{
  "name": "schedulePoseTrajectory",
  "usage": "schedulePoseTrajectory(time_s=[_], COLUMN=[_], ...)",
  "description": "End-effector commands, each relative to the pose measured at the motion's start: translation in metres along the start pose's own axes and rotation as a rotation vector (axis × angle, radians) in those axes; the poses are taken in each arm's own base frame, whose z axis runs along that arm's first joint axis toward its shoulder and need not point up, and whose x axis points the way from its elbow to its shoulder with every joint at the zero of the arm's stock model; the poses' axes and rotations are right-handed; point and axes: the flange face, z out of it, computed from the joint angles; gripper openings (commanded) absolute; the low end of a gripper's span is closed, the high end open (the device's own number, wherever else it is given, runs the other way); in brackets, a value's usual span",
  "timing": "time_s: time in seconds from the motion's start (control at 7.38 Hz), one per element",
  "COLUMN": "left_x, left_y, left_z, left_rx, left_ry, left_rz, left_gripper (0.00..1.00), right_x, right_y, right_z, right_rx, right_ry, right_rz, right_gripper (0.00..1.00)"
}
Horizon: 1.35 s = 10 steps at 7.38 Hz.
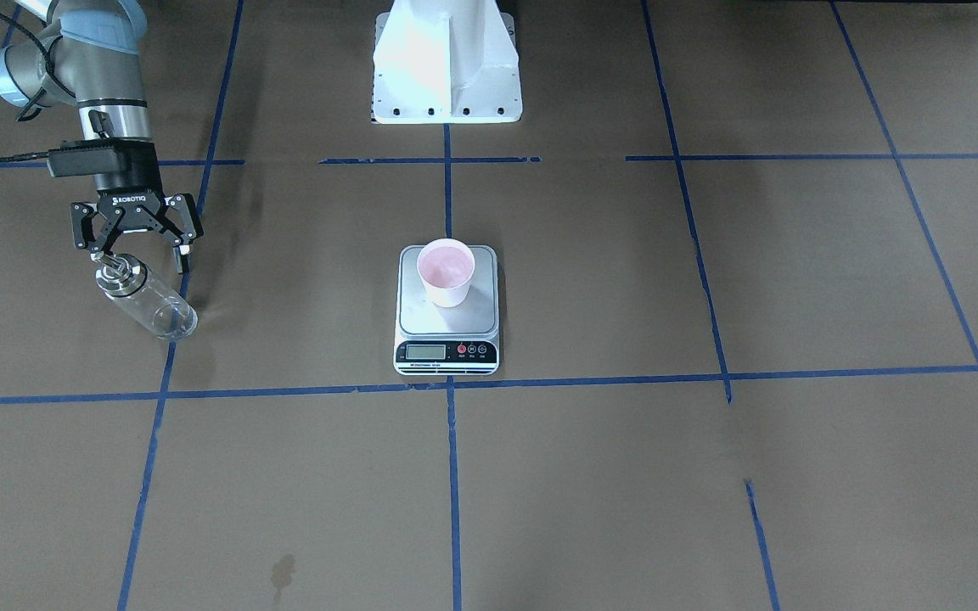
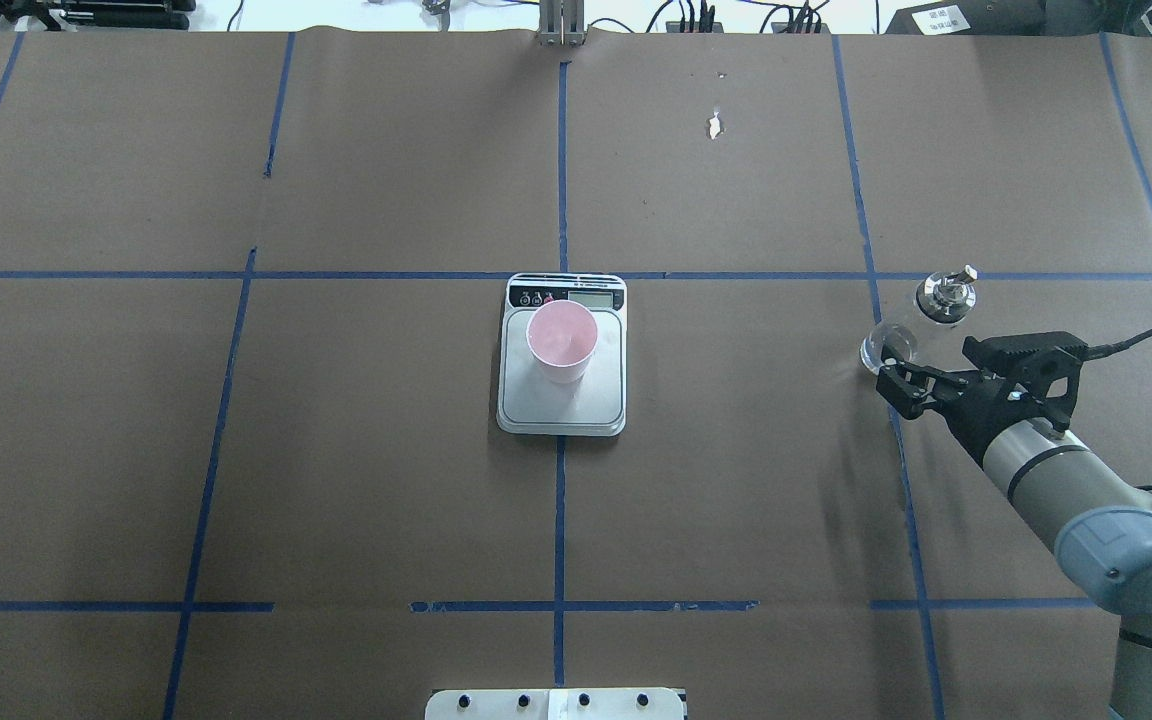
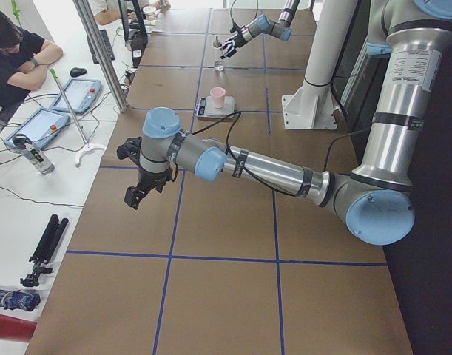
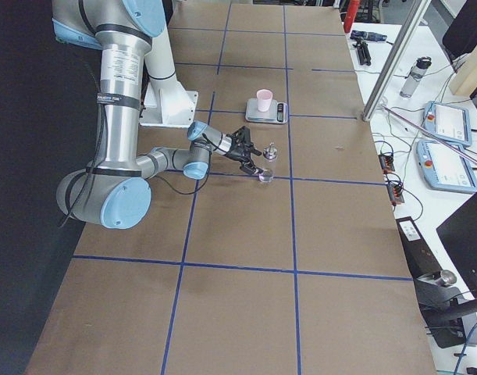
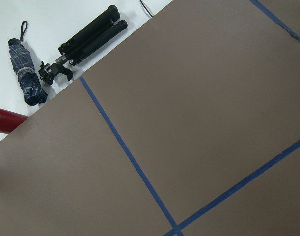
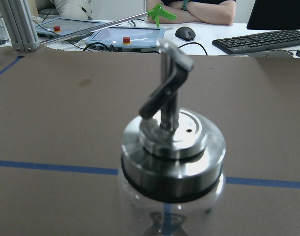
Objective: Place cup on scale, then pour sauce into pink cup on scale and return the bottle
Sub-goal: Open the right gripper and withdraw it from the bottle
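Observation:
The pale pink cup (image 1: 446, 271) stands upright on the steel platform of the scale (image 1: 446, 348) at the table's middle; it also shows in the overhead view (image 2: 562, 341). The clear glass bottle (image 1: 147, 302) with its silver cap and spout (image 6: 170, 142) stands upright on the table at the robot's right (image 2: 921, 318). My right gripper (image 1: 141, 255) is open and empty, level with the bottle's top and just on the robot's side of it (image 2: 926, 362). My left gripper (image 3: 134, 197) hangs over the table's far left end; it is open.
The arms' white base (image 1: 446, 64) stands at the robot's edge, behind the scale. Blue tape lines cross the brown table cover. A tripod (image 5: 91, 37) and a folded umbrella (image 5: 27, 73) lie off the table's far side. Operators' desks with tablets run along the far side.

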Motion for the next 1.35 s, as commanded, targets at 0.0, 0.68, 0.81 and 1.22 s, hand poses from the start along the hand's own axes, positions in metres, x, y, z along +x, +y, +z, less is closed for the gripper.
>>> schedulePoseTrajectory(time_s=[0.0, 0.68, 0.81, 1.22], left_x=[0.000, 0.000, 0.000, 0.000], left_y=[0.001, 0.002, 0.003, 0.002], left_z=[0.000, 0.001, 0.002, 0.001], left_rx=[-0.001, -0.003, -0.004, -0.003], left_ry=[0.000, 0.002, 0.002, 0.003], left_rz=[-0.001, -0.003, -0.003, -0.003], left_gripper=[1.00, 1.00, 1.00, 1.00], right_x=[0.017, -0.027, -0.025, 0.020], right_y=[0.001, -0.077, -0.092, -0.148], right_z=[-0.041, -0.116, -0.122, -0.112], right_rx=[-0.027, -0.087, -0.110, -0.260], right_ry=[-0.014, 0.035, 0.023, -0.003], right_rz=[-0.031, -0.088, -0.066, -0.068], right_gripper=[1.00, 1.00, 1.00, 1.00])
